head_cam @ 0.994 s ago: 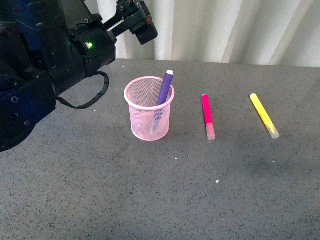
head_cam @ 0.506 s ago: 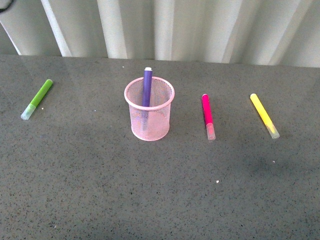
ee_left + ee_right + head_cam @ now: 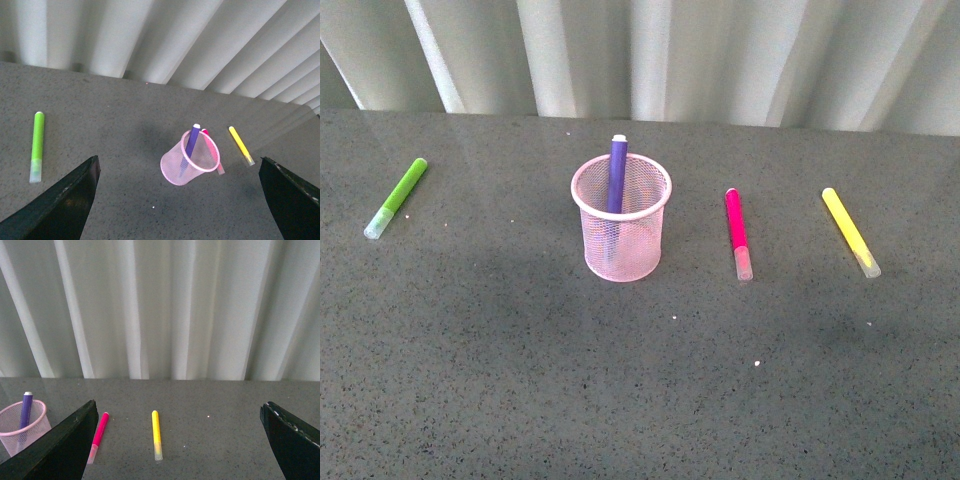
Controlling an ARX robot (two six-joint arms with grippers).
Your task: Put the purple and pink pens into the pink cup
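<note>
The pink cup [image 3: 621, 230] stands upright on the grey table. The purple pen [image 3: 616, 172] stands inside it, its end above the rim. The pink pen [image 3: 737, 232] lies flat on the table to the right of the cup, apart from it. In the left wrist view the cup [image 3: 190, 164] and purple pen [image 3: 190, 142] show far ahead of my open, empty left gripper [image 3: 182, 200]. In the right wrist view the pink pen [image 3: 98, 436] and cup [image 3: 20, 432] lie left of my open, empty right gripper [image 3: 182, 442]. Neither gripper shows in the front view.
A lime-green marker [image 3: 396, 197] lies at the far left of the table. A yellow marker [image 3: 850, 231] lies right of the pink pen. A white pleated curtain [image 3: 650, 55] hangs behind the table's back edge.
The left arm, which filled the upper left of the front view, has drawn out of it. The purple pen has settled from a rightward lean to nearly upright in the cup.
</note>
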